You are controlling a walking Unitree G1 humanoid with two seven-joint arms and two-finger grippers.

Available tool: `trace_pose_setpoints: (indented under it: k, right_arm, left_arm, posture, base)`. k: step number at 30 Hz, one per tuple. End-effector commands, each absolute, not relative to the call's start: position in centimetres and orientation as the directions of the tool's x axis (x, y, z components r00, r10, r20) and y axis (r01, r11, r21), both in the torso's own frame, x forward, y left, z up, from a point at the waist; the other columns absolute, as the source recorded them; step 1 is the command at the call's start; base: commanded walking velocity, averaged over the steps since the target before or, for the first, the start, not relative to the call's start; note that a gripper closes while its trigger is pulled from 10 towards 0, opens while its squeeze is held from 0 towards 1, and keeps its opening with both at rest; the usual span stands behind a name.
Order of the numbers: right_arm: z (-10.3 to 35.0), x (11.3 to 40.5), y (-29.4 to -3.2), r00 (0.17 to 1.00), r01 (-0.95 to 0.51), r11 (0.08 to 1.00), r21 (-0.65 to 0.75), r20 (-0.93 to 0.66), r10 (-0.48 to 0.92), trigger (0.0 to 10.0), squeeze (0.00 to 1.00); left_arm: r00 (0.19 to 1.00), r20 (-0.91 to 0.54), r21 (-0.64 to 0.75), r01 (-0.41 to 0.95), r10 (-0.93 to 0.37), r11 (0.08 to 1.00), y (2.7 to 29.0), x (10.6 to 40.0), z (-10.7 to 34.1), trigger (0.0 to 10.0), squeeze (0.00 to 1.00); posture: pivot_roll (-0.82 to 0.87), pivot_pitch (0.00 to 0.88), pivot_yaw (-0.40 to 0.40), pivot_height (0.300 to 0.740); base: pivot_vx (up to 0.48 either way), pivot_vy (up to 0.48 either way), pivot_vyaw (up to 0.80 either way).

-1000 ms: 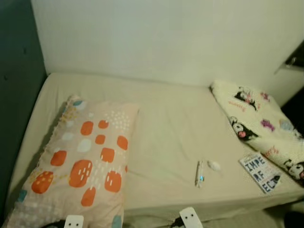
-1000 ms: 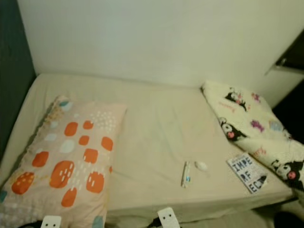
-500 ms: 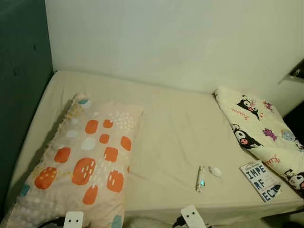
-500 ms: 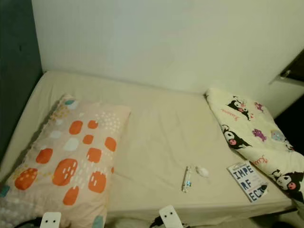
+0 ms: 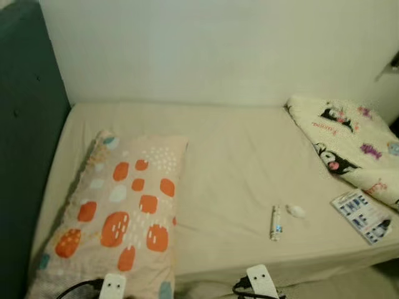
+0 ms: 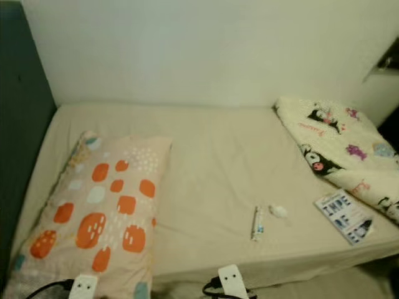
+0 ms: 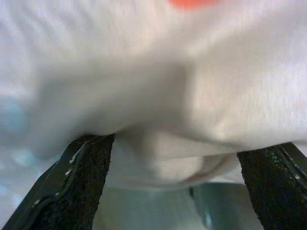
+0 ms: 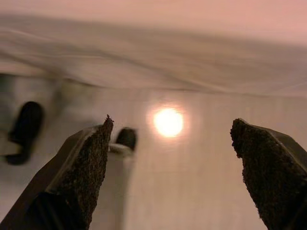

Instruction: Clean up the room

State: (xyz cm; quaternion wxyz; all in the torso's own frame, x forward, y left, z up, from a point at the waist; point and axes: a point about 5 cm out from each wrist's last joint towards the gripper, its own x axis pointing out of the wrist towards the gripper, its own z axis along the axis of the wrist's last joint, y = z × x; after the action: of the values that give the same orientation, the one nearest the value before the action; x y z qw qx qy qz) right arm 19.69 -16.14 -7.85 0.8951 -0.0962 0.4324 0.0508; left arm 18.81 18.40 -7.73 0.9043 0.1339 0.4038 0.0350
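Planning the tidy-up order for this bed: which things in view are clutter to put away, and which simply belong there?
To tidy:
small white tube with a blue label
small white rounded lump beside it
black-and-white printed booklet near the bed's edge

Belongs there:
beige pillow with orange blotches
cream cartoon-print blanket
beige bed sheet
dark teal headboard

— What sort of place is shown?

— A bedroom in a home is shown; a bed (image 5: 224,162) covered by a beige sheet is set against a plain pale wall (image 5: 218,50), with a dark teal headboard (image 5: 25,156) at one end.

— What else marks it as lived-in?

— A pillow (image 5: 118,218) printed with orange blotches is laid on the sheet; a cartoon-printed blanket (image 5: 349,143) is bunched at the far end; a book (image 5: 363,215) and a small tube (image 5: 275,223) are left lying near the bed's edge.
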Motion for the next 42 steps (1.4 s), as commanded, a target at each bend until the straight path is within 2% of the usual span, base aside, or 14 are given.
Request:
trace_pose_setpoints:
  k: [1, 9, 15, 21, 25, 30, 31, 32, 33, 34, 35, 36, 42]
  right_arm:
    - [-8.0, 19.3, -16.6, 0.623, -0.122, 0.984, -0.129, -0.782, -0.025, 10.0, 0.00]
    - [-8.4, 18.3, -17.0, 0.627, -0.002, 0.994, -0.107, -0.775, -0.082, 10.0, 0.00]
    - [-8.3, 18.2, -17.8, 0.623, 0.043, 0.991, -0.130, -0.772, -0.128, 10.0, 0.00]
    - [-8.5, 18.0, -17.3, 0.619, -0.033, 0.987, -0.157, -0.778, -0.103, 10.0, 0.00]
    - [-8.7, 17.8, -16.7, 0.605, -0.103, 0.984, -0.146, -0.795, -0.054, 10.0, 0.00]
    - [-7.9, 19.1, -16.2, 0.664, -0.062, 0.993, -0.104, -0.747, -0.037, 10.0, 0.00]
    - [-7.6, 19.6, -16.1, 0.696, -0.070, 0.993, -0.094, -0.718, -0.019, 10.0, 0.00]
    - [-7.0, 20.3, -15.6, 0.738, -0.112, 0.990, -0.090, -0.674, 0.023, 10.0, 0.00]
    - [-7.0, 20.3, -15.6, 0.738, -0.112, 0.990, -0.090, -0.674, 0.023, 10.0, 0.00]
    - [-6.5, 20.8, -15.0, 0.771, -0.159, 0.983, -0.095, -0.633, 0.063, 10.0, 0.00]
    - [-6.5, 20.8, -15.0, 0.771, -0.159, 0.983, -0.095, -0.633, 0.063, 10.0, 0.00]
    - [-5.8, 21.7, -14.3, 0.813, -0.204, 0.971, -0.126, -0.575, 0.097, 10.0, 0.00]
    - [-5.6, 22.1, -14.7, 0.813, -0.215, 0.947, -0.237, -0.581, 0.040, 10.0, 0.00]
  left_arm:
    - [0.674, -0.722, 0.278, 0.076, 0.156, 0.958, 18.4, 19.1, -7.6, 10.0, 0.00]
    - [0.728, -0.673, 0.297, 0.107, 0.129, 0.949, 18.5, 21.4, -6.2, 10.0, 0.00]
    - [0.707, -0.698, 0.299, 0.143, 0.114, 0.944, 18.5, 20.5, -6.8, 10.0, 0.00]
    - [0.667, -0.731, 0.287, 0.108, 0.145, 0.952, 19.0, 19.1, -7.6, 10.0, 0.00]
    - [0.647, -0.749, 0.310, 0.153, 0.142, 0.939, 19.0, 18.2, -8.0, 10.0, 0.00]
    - [0.670, -0.732, 0.311, 0.165, 0.125, 0.936, 19.0, 19.0, -7.6, 10.0, 0.00]
    - [0.702, -0.699, 0.325, 0.148, 0.132, 0.934, 19.2, 19.6, -7.2, 10.0, 0.00]
    - [0.738, -0.657, 0.296, 0.066, 0.153, 0.953, 19.5, 20.5, -6.5, 10.0, 0.00]
    - [0.738, -0.657, 0.296, 0.066, 0.153, 0.953, 19.5, 20.5, -6.5, 10.0, 0.00]
    - [0.767, -0.616, 0.263, -0.015, 0.180, 0.965, 19.8, 21.2, -5.8, 10.0, 0.00]
    - [0.767, -0.616, 0.263, -0.015, 0.180, 0.965, 19.8, 21.2, -5.8, 10.0, 0.00]
    - [0.801, -0.567, 0.211, -0.085, 0.193, 0.974, 19.9, 22.2, -5.0, 10.0, 0.00]
    - [0.799, -0.576, 0.211, -0.060, 0.174, 0.976, 19.5, 22.1, -5.2, 10.0, 0.00]
  posture:
    - [0.05, 0.000, 0.045, 0.740]
    - [0.06, 0.000, 0.084, 0.740]
    - [0.05, 0.000, 0.089, 0.740]
    - [0.03, 0.000, 0.071, 0.740]
    - [0.03, 0.000, 0.071, 0.740]
    - [0.03, 0.000, 0.071, 0.740]
    - [0.02, 0.000, 0.068, 0.740]
    - [0.02, 0.000, 0.066, 0.740]
    - [0.02, 0.000, 0.066, 0.740]
    - [0.02, 0.000, 0.064, 0.740]
    - [0.02, 0.000, 0.064, 0.740]
    - [0.02, 0.000, 0.060, 0.740]
    - [0.00, 0.000, 0.058, 0.740]
  base:
    - [0.000, 0.000, 0.00]
    - [0.000, 0.000, 0.00]
    - [0.000, 0.000, 0.00]
    - [0.000, 0.000, 0.00]
    - [0.000, 0.000, 0.00]
    - [0.000, 0.000, 0.00]
    - [0.000, 0.000, 0.00]
    - [0.000, 0.000, 0.00]
    - [0.000, 0.000, 0.00]
    - [0.000, 0.000, 0.00]
    - [0.000, 0.000, 0.00]
    - [0.000, 0.000, 0.00]
    - [0.000, 0.000, 0.00]
